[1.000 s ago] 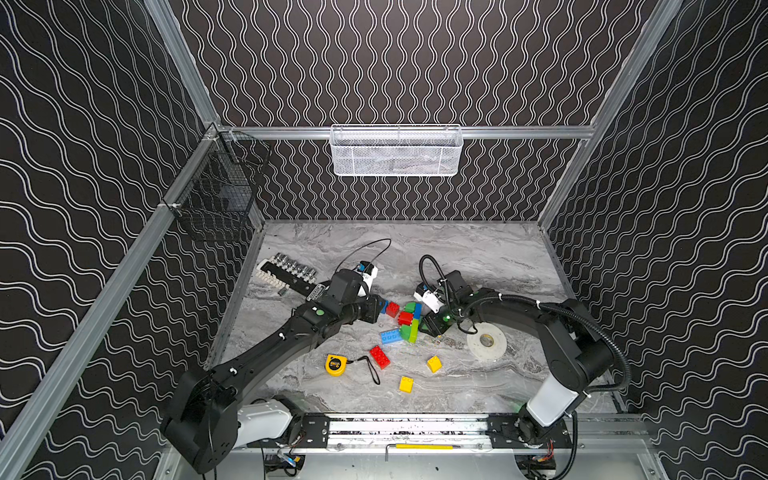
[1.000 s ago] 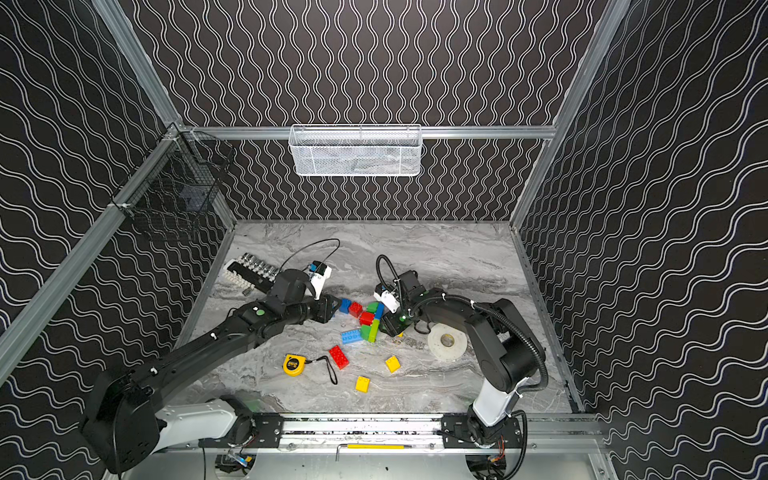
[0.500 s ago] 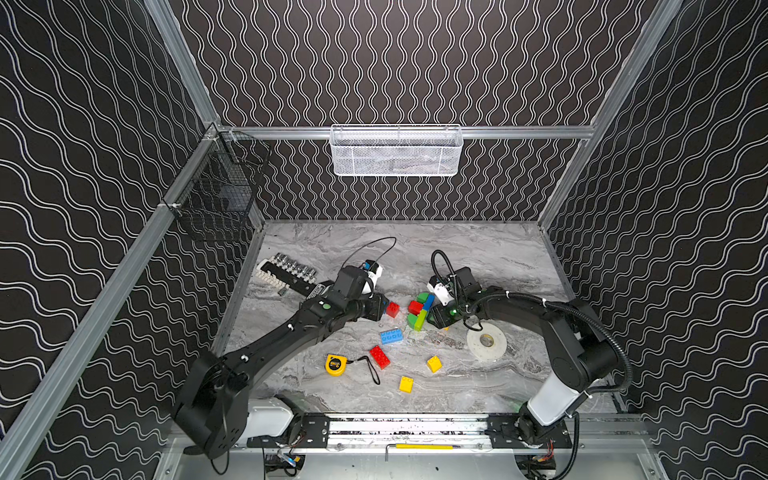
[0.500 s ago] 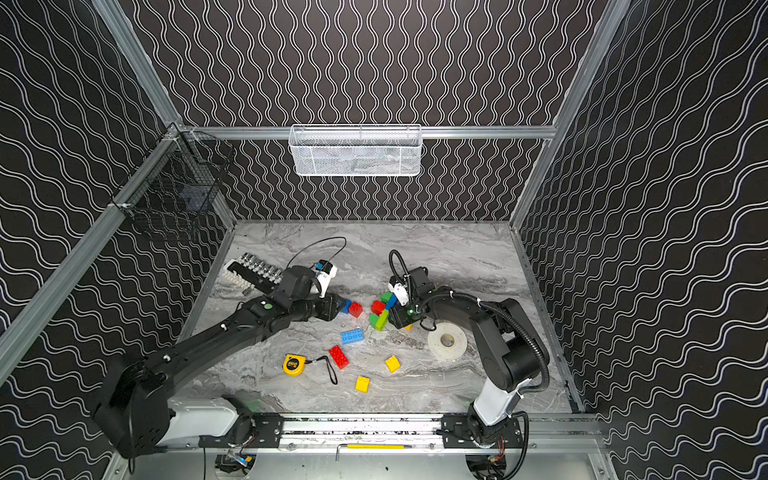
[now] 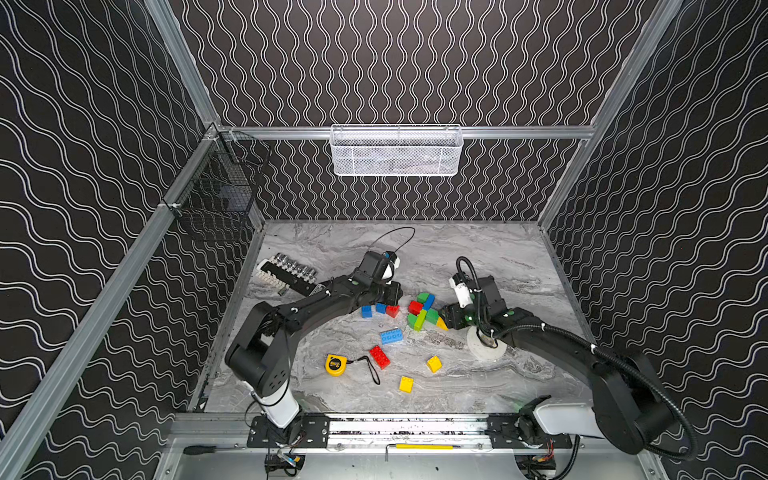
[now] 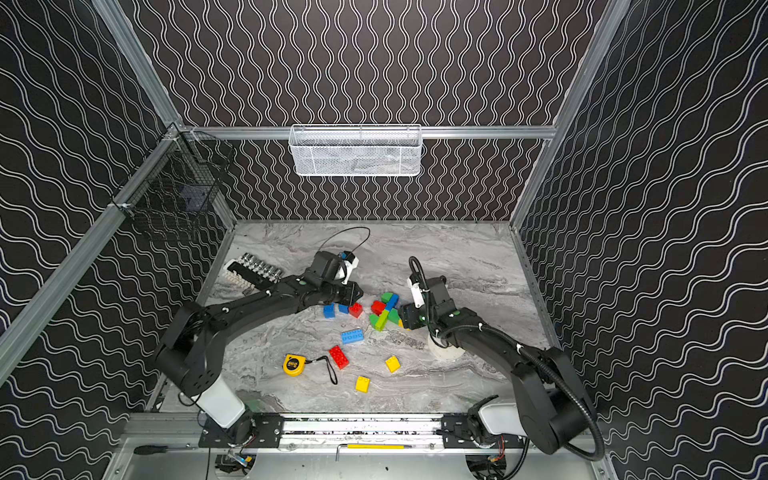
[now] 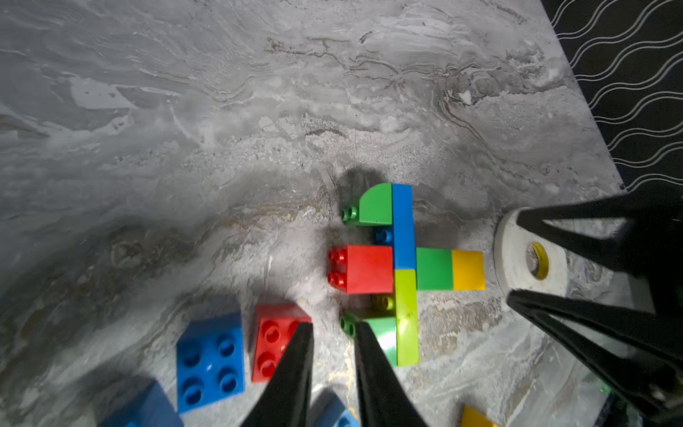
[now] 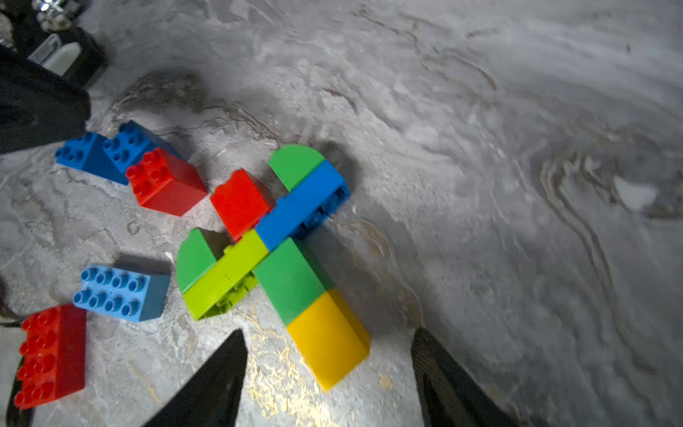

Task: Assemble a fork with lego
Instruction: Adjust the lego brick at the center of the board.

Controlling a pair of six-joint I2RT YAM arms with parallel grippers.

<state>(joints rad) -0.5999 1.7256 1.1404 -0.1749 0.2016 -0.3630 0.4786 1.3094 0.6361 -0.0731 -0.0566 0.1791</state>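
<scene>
Lego fork (image 7: pixel 404 266), where is it?
— Flat on the table (image 7: pixel 258 111), yellow end just beside the white tape roll (image 7: pixel 513 258).
— And the claws?
— Right gripper (image 8: pixel 329 330), by the roll, gapes around that yellow end without touching. Left gripper (image 7: pixel 334 325), across the fork from the roll: narrow empty gap. In both top views the right arm partly hides the roll.
</scene>
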